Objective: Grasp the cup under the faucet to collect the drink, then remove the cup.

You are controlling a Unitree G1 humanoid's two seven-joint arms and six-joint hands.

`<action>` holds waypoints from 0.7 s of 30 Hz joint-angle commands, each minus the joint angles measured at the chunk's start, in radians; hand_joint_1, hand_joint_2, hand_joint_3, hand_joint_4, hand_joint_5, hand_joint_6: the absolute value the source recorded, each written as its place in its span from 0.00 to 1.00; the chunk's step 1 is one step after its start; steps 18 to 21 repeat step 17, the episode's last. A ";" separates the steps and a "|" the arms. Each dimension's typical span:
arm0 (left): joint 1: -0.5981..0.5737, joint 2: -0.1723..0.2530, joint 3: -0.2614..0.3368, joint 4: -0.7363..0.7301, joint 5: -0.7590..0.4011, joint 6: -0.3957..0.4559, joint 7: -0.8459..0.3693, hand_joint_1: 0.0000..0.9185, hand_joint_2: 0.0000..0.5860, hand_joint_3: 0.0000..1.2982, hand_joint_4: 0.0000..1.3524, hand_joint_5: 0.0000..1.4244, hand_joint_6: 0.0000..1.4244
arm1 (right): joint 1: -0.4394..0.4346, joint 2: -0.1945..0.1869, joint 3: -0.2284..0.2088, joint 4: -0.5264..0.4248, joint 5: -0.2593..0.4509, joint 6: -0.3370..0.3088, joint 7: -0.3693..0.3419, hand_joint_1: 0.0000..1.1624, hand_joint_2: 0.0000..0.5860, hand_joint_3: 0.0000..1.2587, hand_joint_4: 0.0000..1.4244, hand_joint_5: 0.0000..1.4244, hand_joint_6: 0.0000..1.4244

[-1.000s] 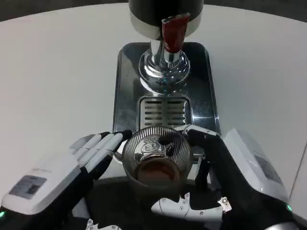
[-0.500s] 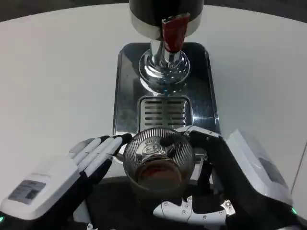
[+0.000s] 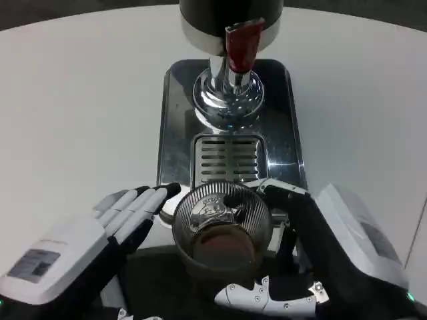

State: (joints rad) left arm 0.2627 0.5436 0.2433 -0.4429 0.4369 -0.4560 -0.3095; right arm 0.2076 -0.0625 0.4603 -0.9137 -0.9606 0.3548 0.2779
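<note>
A ribbed clear glass cup (image 3: 222, 227) with brown drink in its bottom sits just in front of the dispenser's drip tray (image 3: 230, 157), off the slotted grille. My right hand (image 3: 320, 247) grips the cup from the right, with fingers around its far rim and the thumb below it. My left hand (image 3: 100, 237) lies to the cup's left with fingers stretched out flat, their tips close to the cup's side; contact is unclear. The faucet with its red lever (image 3: 240, 43) stands at the tray's far end.
The dispenser's dark body (image 3: 230, 17) and chrome base (image 3: 228, 100) rise at the back of the steel tray. White table (image 3: 73, 113) spreads to both sides.
The cup and my right hand have slipped slightly toward me and lower in the picture. My left hand has shifted a little too, fingers still extended beside the cup.
</note>
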 commanded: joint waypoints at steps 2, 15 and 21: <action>0.012 0.006 0.004 0.000 -0.011 -0.001 0.011 0.16 0.14 0.00 0.00 0.00 0.00 | 0.028 0.030 0.030 -0.049 -0.002 -0.037 -0.005 0.88 0.19 0.79 0.77 0.81 0.97; 0.010 0.012 0.007 0.005 -0.020 -0.004 0.006 0.15 0.14 0.00 0.00 0.00 0.00 | 0.043 0.032 0.025 -0.054 0.000 -0.049 -0.005 0.88 0.19 0.79 0.77 0.81 0.97; 0.011 0.012 0.007 0.005 -0.021 -0.003 0.006 0.15 0.14 0.00 0.00 0.00 0.00 | 0.046 0.033 0.025 -0.056 0.000 -0.051 -0.005 0.88 0.19 0.79 0.77 0.81 0.97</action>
